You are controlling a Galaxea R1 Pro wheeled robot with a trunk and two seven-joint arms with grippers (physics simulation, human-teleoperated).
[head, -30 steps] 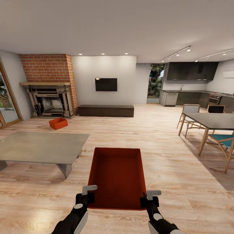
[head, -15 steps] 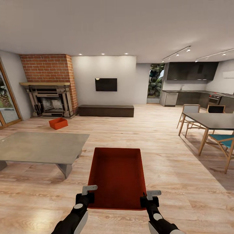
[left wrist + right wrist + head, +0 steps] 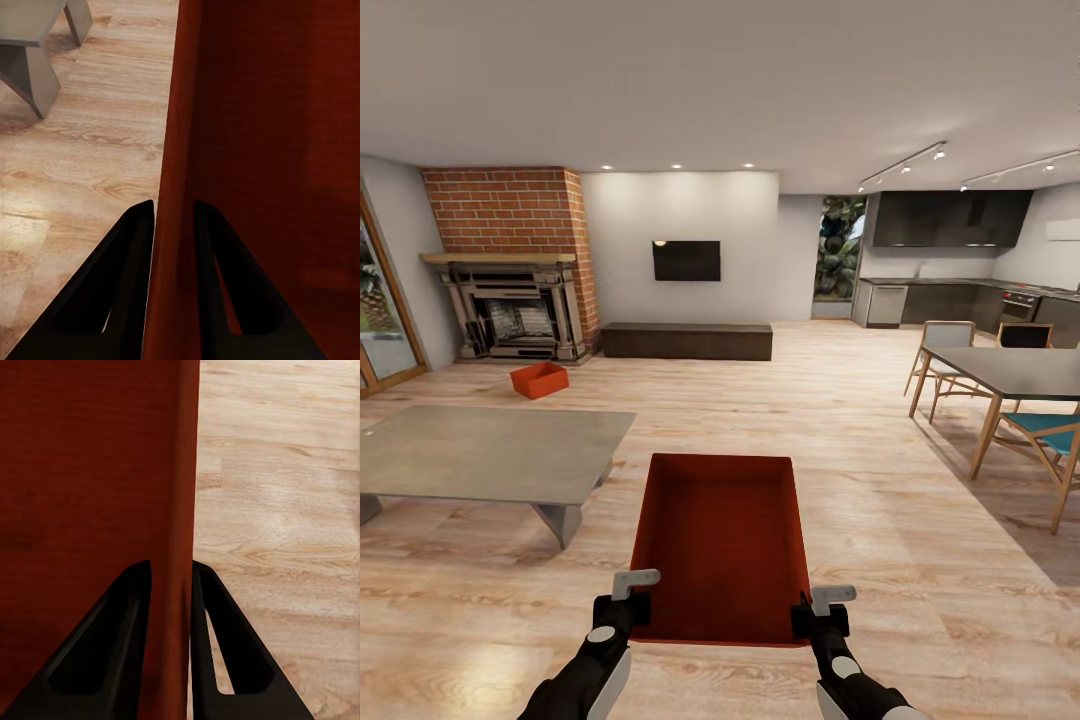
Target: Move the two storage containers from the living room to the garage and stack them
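You're in the living room (image 3: 690, 260) on the wood-plank floor (image 3: 880, 420), grey low table (image 3: 480, 455) to your left. The nearer storage container (image 3: 720, 545) hangs in front of you, left gripper (image 3: 628, 600) and right gripper (image 3: 812, 612) jaws each clamped over a side wall near its close corners. The second container (image 3: 540, 380) sits on the planks before the brick fireplace (image 3: 510, 265).

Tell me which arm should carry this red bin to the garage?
Neither alone. The left gripper and right gripper each clamp an opposite wall of the held storage container; carrying with both looks steadiest.
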